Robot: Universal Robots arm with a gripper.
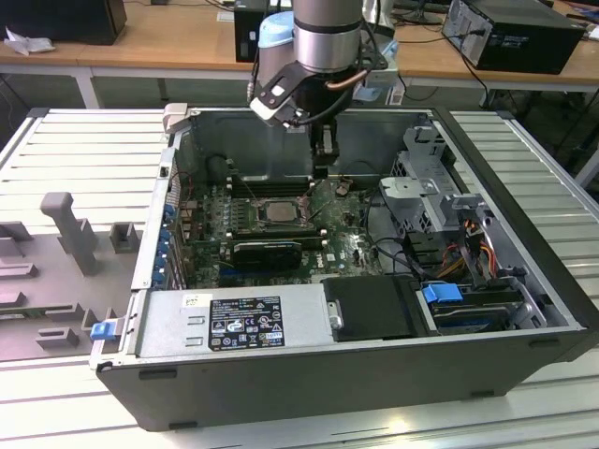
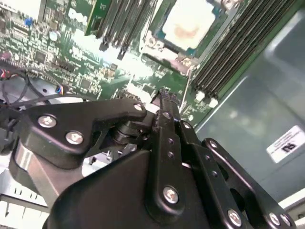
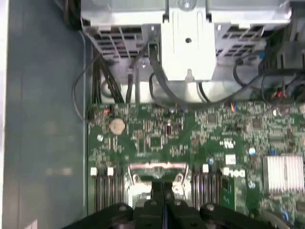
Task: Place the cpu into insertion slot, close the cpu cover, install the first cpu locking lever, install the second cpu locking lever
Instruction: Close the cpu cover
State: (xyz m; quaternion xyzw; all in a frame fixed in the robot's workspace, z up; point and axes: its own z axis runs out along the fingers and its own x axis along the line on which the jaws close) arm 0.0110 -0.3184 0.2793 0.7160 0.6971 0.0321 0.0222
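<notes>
The cpu (image 1: 278,211) lies flat in the insertion slot (image 1: 251,214) on the green motherboard, its silver top (image 2: 190,24) facing up. The silver-grey cpu cover (image 2: 178,59) lies down around the chip as a thin metal frame. I can make out the locking levers. My black gripper (image 1: 321,170) hangs just above the board beside the socket, off its corner toward the exterior view's right and the case's back wall. In both wrist views its fingers (image 2: 164,102) are pressed together with nothing between them, and the gripper (image 3: 164,188) points near the socket's metal edge (image 3: 152,167).
Black memory slots (image 2: 228,52) flank the socket on two sides. A grey drive cage (image 1: 426,187) with cables (image 1: 468,253) fills the case on the exterior view's right. The power supply (image 1: 234,323) sits at the front. A coin battery (image 3: 116,125) and a heatsink (image 3: 283,174) stand on the board.
</notes>
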